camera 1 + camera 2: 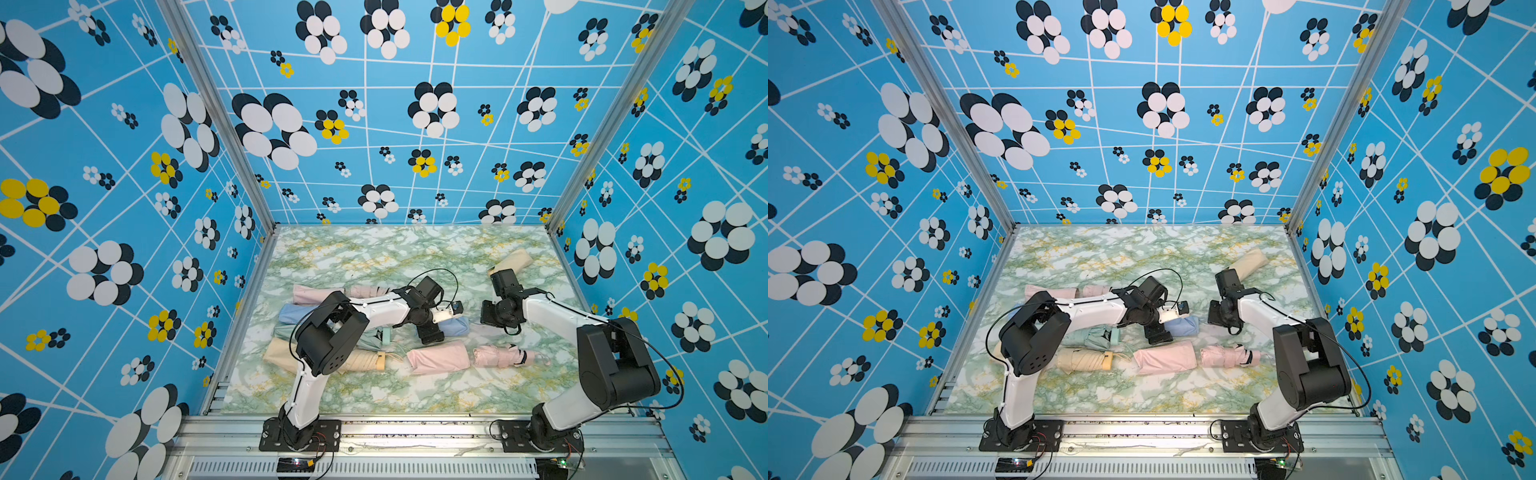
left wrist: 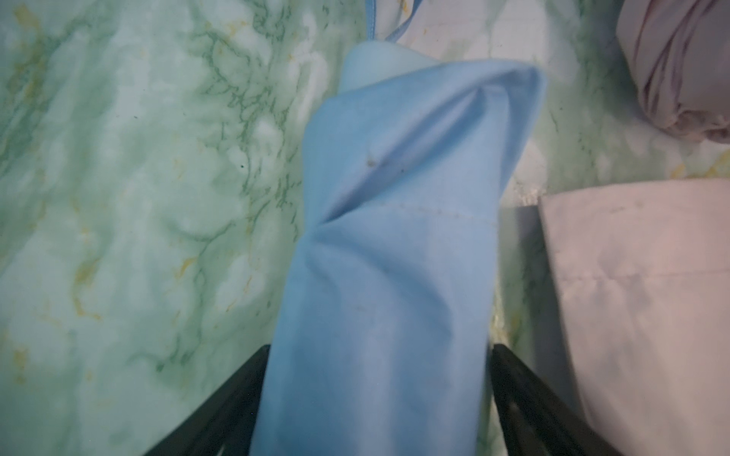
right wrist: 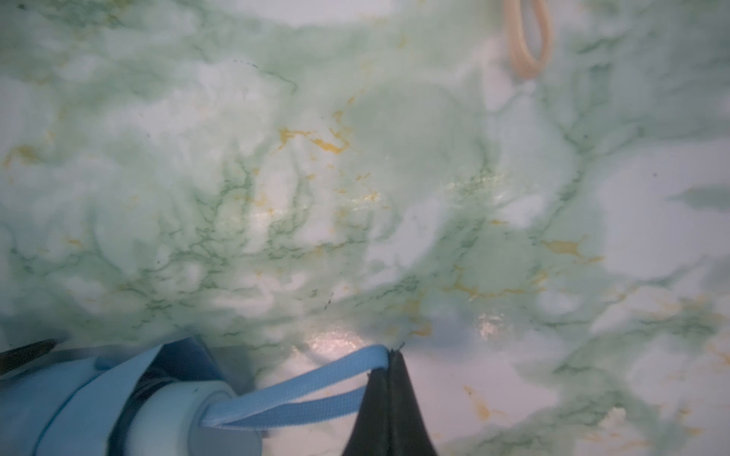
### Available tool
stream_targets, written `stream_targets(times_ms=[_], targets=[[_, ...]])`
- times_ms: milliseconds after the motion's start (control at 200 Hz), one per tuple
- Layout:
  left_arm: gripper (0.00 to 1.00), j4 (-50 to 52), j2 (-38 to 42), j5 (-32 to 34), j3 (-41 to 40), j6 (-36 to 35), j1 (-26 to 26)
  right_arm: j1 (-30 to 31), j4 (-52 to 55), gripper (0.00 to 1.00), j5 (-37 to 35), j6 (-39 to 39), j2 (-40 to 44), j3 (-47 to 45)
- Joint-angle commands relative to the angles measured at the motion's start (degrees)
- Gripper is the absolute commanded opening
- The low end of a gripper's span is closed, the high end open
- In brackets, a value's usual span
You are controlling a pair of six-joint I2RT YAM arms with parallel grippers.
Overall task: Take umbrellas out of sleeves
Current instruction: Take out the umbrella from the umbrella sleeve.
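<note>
Blue wrist cord point(image 3: 300, 391) pinched by right gripper point(image 3: 389, 367), jaws together. Blue sleeve point(image 2: 395, 256) sits between wide jaws of left gripper point(image 2: 379, 351), squeeze unclear. If that hold is weak, sleeve likely drags along.

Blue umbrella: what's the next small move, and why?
Probably draw the right gripper back along the umbrella's axis, away from the blue sleeve. It is shut on the blue wrist cord, the handle pokes out of the sleeve mouth, and the left gripper has its jaws flanking the sleeve to brace it.
</note>
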State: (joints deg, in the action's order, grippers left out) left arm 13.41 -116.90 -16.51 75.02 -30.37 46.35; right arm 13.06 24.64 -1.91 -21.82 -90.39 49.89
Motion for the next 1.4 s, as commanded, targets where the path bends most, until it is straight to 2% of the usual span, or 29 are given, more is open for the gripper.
stream_targets(times_ms=[0, 315, 425, 575, 630, 925, 1394], targets=[[0.83, 0.83, 0.72, 0.32, -2.45, 0.75, -0.81, 0.29, 0.86, 0.00, -2.65, 0.20, 1.42, 0.26], [0.74, 1.35, 1.52, 0.33, -4.47, 1.10, -1.62, 0.34, 1.62, 0.00, -4.04, 0.64, 1.53, 0.59], [0.67, 1.77, 1.55, 0.43, -4.83, 1.10, -1.76, 0.30, 1.91, 0.00, -4.73, 0.89, 1.69, 0.58], [0.52, 2.15, 1.84, 1.46, -5.49, 1.10, -1.94, 0.30, 2.23, 0.00, -5.20, 1.17, 1.82, 0.56], [0.50, 2.15, 2.09, 1.81, -5.79, 0.96, -1.99, 0.26, 2.22, 0.00, -5.21, 1.27, 1.74, 0.49], [0.49, 2.93, 3.50, 4.09, -7.49, -0.20, -2.25, 0.30, 2.65, 0.00, -6.22, 2.15, 1.63, 0.50], [0.52, 3.38, 4.49, 4.12, -8.68, -0.22, -2.38, 0.21, 4.07, 0.00, -10.78, 3.21, 2.23, 0.74]])
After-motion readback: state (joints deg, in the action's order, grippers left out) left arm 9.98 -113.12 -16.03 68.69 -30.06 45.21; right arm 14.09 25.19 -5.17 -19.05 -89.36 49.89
